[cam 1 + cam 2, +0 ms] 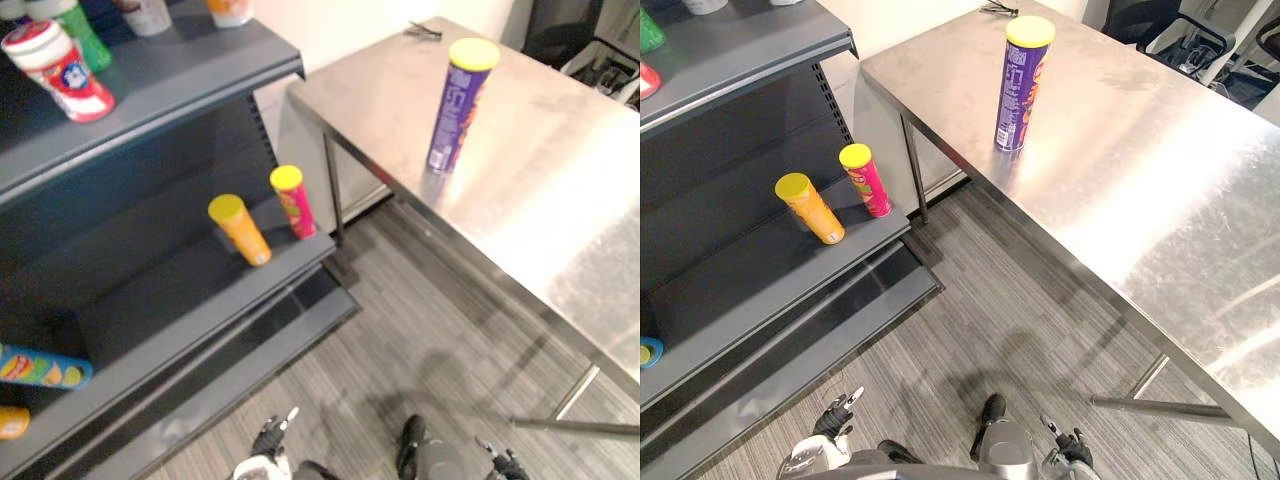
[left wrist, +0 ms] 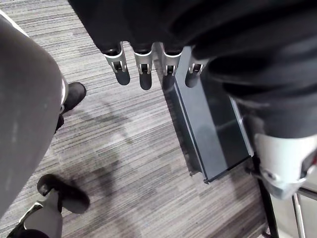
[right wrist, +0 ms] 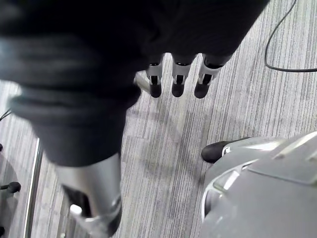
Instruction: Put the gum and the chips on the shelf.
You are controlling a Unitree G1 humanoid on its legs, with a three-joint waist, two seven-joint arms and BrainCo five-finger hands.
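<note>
A tall purple chips can [image 1: 456, 105] with a yellow lid stands upright on the steel table [image 1: 560, 210], near its left edge. A red gum jar [image 1: 62, 70] with a white lid stands on the upper board of the dark shelf [image 1: 170, 90] at the left. My left hand [image 1: 272, 432] hangs low over the striped floor, and its fingers [image 2: 144, 74] are straight and hold nothing. My right hand [image 1: 503, 462] also hangs low near the table's leg, its fingers [image 3: 178, 82] straight and empty. Both hands are far below the can and the jar.
On the middle shelf board stand an orange can [image 1: 240, 230] and a pink can [image 1: 293, 202]; a blue can [image 1: 40, 368] stands at its left end. A green bottle [image 1: 82, 35] stands by the jar. A table crossbar [image 1: 575, 425] runs low at the right.
</note>
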